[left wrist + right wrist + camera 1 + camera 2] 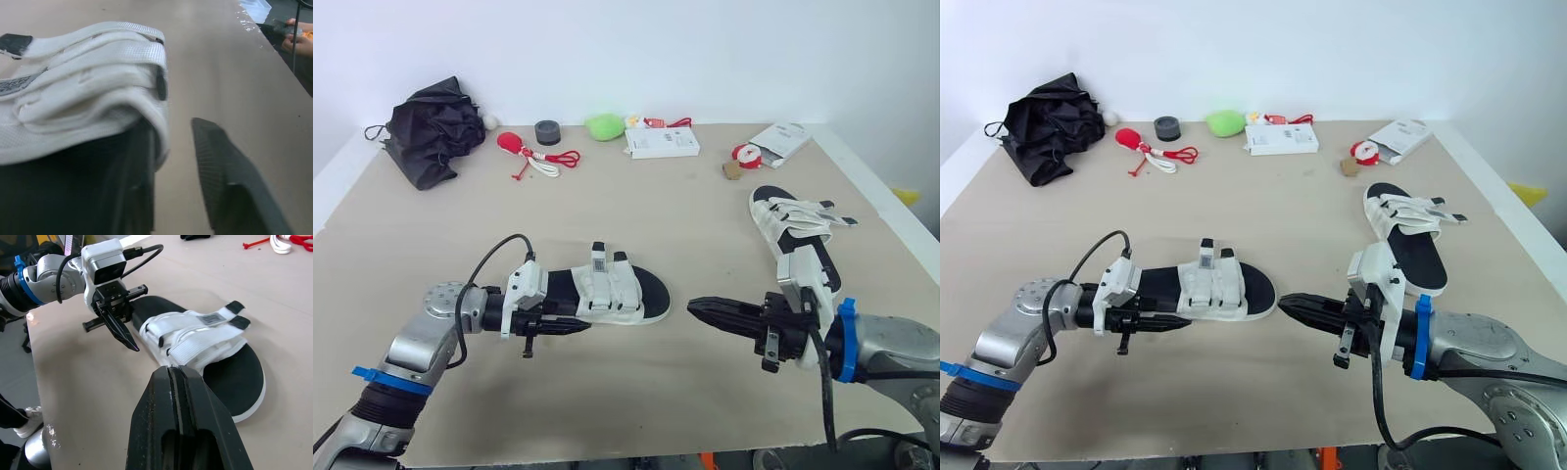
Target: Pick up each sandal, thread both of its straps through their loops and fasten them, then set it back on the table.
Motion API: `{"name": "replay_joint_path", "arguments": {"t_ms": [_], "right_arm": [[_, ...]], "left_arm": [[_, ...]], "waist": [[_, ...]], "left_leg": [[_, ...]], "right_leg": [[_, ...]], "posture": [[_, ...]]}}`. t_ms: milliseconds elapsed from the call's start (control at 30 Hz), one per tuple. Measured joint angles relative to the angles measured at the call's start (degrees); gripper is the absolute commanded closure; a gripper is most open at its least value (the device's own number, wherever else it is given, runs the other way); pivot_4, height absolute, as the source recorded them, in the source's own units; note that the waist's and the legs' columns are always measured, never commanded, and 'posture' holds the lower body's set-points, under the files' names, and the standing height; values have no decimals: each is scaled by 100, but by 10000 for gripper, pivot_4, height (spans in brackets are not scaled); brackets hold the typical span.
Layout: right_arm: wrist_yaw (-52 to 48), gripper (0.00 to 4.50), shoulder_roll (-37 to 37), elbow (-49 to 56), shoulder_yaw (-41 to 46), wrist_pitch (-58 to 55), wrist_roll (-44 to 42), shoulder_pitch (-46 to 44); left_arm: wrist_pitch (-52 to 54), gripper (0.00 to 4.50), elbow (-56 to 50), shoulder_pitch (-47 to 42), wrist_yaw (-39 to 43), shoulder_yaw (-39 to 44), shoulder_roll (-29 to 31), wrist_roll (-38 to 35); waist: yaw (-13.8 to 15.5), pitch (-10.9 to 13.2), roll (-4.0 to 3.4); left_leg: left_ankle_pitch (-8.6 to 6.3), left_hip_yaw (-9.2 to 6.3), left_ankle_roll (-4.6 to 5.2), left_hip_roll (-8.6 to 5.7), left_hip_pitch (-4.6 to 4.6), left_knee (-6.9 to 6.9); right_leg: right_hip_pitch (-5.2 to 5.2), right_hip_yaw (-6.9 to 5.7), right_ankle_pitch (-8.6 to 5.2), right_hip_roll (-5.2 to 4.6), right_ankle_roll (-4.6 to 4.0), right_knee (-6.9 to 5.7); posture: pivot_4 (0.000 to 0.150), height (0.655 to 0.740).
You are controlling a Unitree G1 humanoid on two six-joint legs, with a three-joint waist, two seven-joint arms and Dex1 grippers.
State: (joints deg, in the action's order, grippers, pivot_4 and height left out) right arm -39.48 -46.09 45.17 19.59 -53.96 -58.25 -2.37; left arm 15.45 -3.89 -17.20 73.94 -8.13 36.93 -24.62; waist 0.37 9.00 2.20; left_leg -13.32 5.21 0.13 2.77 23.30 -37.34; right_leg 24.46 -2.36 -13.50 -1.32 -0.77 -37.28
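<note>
Near sandal (88,98) runs off the left wrist view's edge. Person's hand (299,43) cut at the edge too. Red-white trinket (742,153) at desk (705,225) back: too small to identify.

A plain white wall (705,49) is standing behind the wide tan desk (666,225), and soft even light is falling across its matte top.

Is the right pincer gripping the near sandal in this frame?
No; the right pincer is shut on nothing, its tip short of the near sandal.
</note>
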Motion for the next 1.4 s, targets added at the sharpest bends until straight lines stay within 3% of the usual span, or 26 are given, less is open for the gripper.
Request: {"name": "replay_joint_path", "arguments": {"t_ms": [33, 267, 400, 533, 767, 1367, 1400], "right_arm": [[13, 45000, -5, -11, -47, 19, 1, -14], [103, 45000, -12, -60, -178, 137, 2, -56], [119, 45000, -47, -117, -311, 180, 21, -116], [102, 45000, -48, -217, -546, 263, 119, -276], [142, 45000, 159, -620, -658, 552, 231, -731], [337, 45000, 407, -953, -918, 906, 492, -1534], [324, 45000, 412, -953, -986, 920, 539, -1520]], "left_arm": [[-13, 44460, 0, -4, -4, -31, -35, 21], [-38, 44460, 19, -24, -137, -99, -243, 106], [386, 44460, 49, -207, -689, -46, -585, 73], [1067, 44460, 491, -1057, -2603, 596, -1484, 89], [1271, 44460, 1301, -1824, -5256, 1472, -1859, 795], [1193, 44460, 2240, -2148, -5916, 1370, -1824, 1461], [1219, 38960, 2240, -2156, -6000, 1398, -1840, 1453]], "waist": [[0, 0, 0], [6, 0, -1], [12, 0, 0], [27, 5, 9], [-39, 8, 14], [4, 9, 16], [4, 9, 16]], "left_leg": [[0, 0, 0, 0, -1, -4], [1, 0, 4, -3, 0, -20], [5, -2, 10, -3, 1, -26], [15, -5, 24, -2, 6, -43], [16, 2, 26, -2, 4, -37], [8, 10, 32, -8, 7, -41], [8, 10, 32, -8, 7, -41]], "right_leg": [[-2, 0, 2, 0, 3, 0], [-10, 1, 14, -6, 21, 0], [-12, 2, 23, -5, 28, 0], [-14, 4, 40, -3, 45, 0], [-10, 17, 46, 3, 40, 1], [-11, 21, 55, -9, 24, 7], [-11, 21, 55, -11, 24, 7]], "posture": [[1500, 7400], [1500, 7400], [1500, 7400], [1500, 7400], [1500, 7400], [1500, 7400], [1500, 7400]]}}
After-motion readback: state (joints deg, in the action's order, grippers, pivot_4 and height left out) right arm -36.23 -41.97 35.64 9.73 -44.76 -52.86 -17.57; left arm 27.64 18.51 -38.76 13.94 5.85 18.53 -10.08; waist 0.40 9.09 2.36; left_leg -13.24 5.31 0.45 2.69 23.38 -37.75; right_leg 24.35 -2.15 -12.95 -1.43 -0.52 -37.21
